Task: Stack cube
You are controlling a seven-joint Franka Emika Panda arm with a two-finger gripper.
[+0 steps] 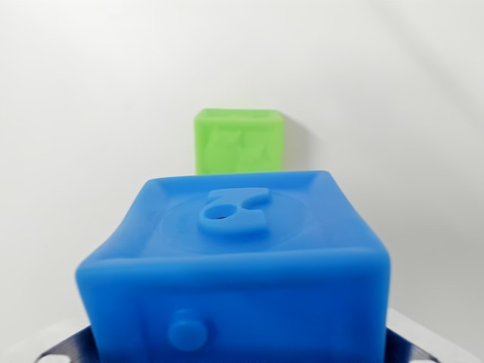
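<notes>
A soft blue cube [242,265] with raised shapes on its faces fills the lower half of the wrist view, very close to the camera. My gripper [238,348] is shut on it; only dark metal finger parts [53,348] show at the bottom corners on either side of the cube. Beyond the blue cube, a smaller-looking green cube [240,141] rests on the white surface, near the middle of the view. The blue cube hides the green cube's lower edge and the fingertips themselves.
A plain white surface [91,113] spreads all around the green cube, with a faint shadow to the cube's right. Nothing else shows in view.
</notes>
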